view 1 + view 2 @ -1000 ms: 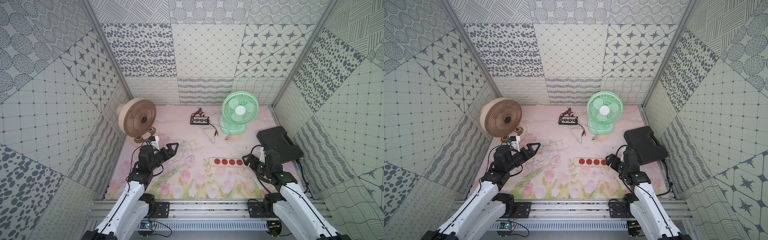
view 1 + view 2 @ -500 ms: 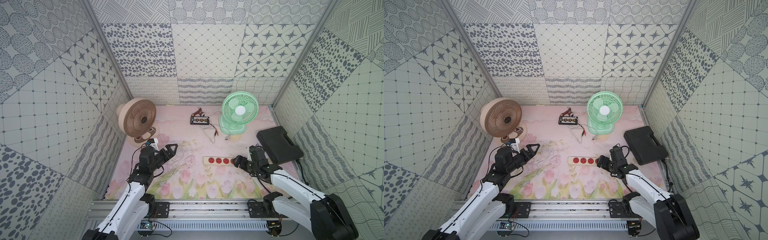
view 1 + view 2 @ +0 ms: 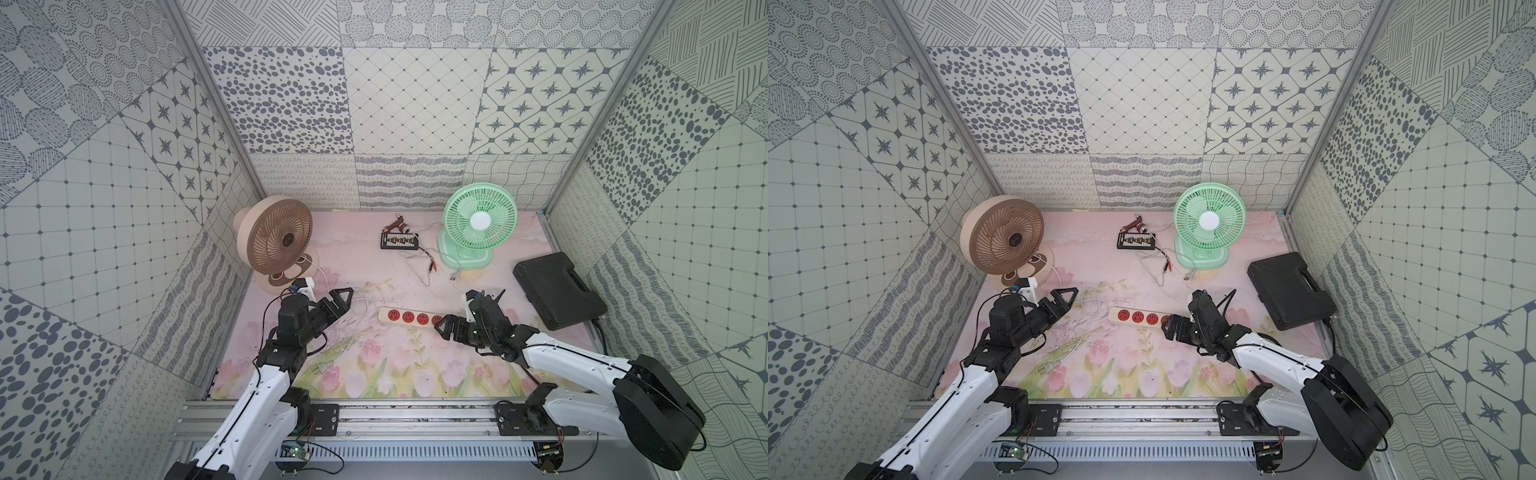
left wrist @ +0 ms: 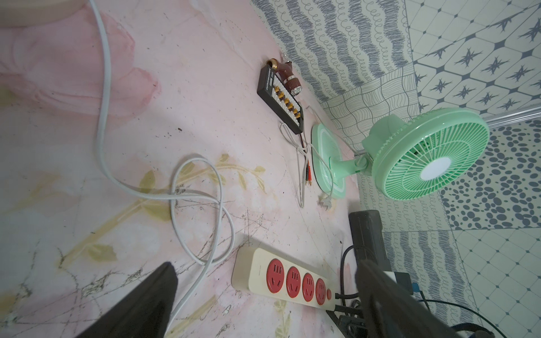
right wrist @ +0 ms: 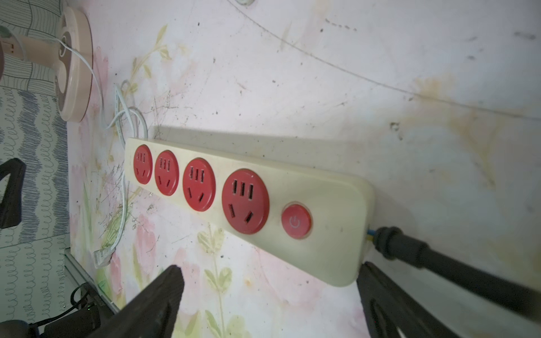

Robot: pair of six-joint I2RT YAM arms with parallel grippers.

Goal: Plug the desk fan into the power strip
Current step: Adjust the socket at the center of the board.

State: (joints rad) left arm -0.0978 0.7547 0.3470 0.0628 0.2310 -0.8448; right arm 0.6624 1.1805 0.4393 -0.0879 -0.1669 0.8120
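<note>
Right gripper (image 5: 270, 270) gaping empty at the button end of the long cream plastic power strip (image 5: 328, 204), left gripper (image 4: 265, 263) wide open too. Brace the strip flat before any push.

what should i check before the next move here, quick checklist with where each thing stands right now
1. Sockets free: ok, all four on the power strip are empty.
2. Left pincer ready: ok, open and empty.
3. Right pincer ready: ok, open and empty, by the strip's cord end.
4. Plugs found: ok, the brown fan has its white plug loose on the mat; the green fan has its plug near its base.
5. Plug gripped: not ok, neither is held.
6. Cord free to pull: cannot tell, the white cord loops over itself beside the strip.
</note>
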